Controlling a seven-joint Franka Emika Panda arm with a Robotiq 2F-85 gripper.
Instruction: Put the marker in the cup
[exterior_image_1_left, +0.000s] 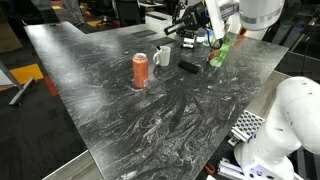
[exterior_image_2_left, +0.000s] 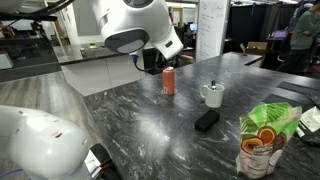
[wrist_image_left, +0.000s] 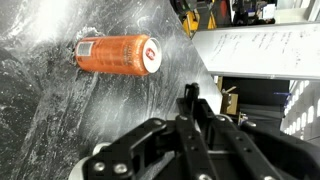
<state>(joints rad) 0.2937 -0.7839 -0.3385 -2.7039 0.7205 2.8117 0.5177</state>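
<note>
- The slim dark marker (exterior_image_2_left: 212, 85) stands upright inside the small white ceramic mug (exterior_image_2_left: 212, 97), its upper end poking above the rim; in an exterior view I can make out the marker
- The mug sits upright on the dark marbled table (exterior_image_1_left: 120, 120), handle out to one side; the orange-red drink can (exterior_image_2_left: 169, 81) stands near it, apart from it
- A flat black rectangular block (exterior_image_2_left: 206, 120) lies on the table near the mug, not touching it; the green snack bag (exterior_image_1_left: 218, 52) stands further along, beyond the block
- My claw (wrist_image_left: 189, 95) hangs above the table, well apart from the mug; in the wrist view the fingers are closed on a slim dark thing that sticks out between their tips; the can (wrist_image_left: 118, 54) lies in that view beyond my fingertips
- In both exterior views my claw (exterior_image_1_left: 186, 27) (exterior_image_2_left: 150, 62) is raised clear of everything on the table
</note>
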